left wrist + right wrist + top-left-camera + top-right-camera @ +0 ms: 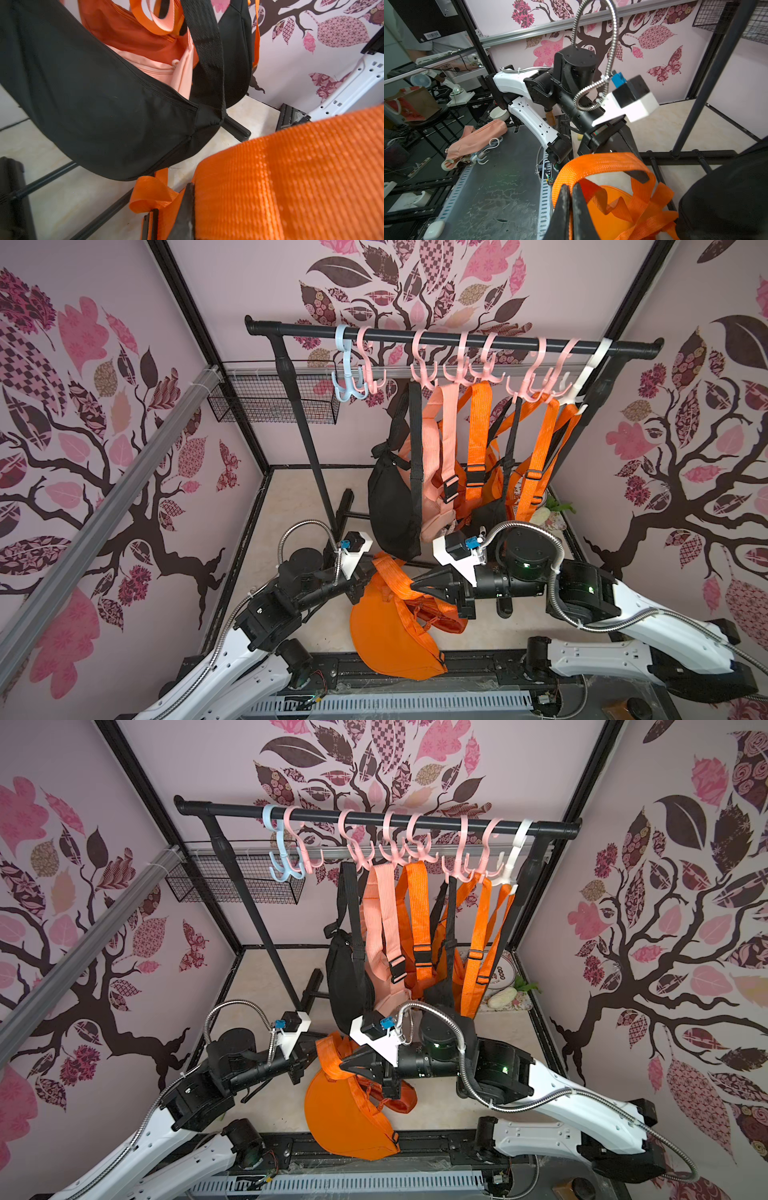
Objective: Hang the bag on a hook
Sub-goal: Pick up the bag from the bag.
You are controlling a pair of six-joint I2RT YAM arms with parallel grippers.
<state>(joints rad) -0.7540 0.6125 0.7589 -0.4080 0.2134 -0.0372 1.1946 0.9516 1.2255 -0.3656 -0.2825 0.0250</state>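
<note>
An orange bag (390,639) (345,1119) hangs low at the front between my two arms, its wide orange strap (392,576) (602,164) looped up to both grippers. In both top views my left gripper (363,574) (307,1052) is mostly in plain sight. The left wrist view shows the left gripper (169,216) shut on the strap (291,176). My right gripper (415,585) (571,187) is shut on another part of that strap. High above runs the black rail (415,337) with a blue hook (347,373) and a pink hook (370,369), both bare.
Black (395,497), pink (436,472) and orange (478,439) bags hang from the other hooks, close behind the grippers. The rack's slanted post (307,439) and a wire basket (274,402) stand at left. A pink bag (477,137) lies on the metal bench.
</note>
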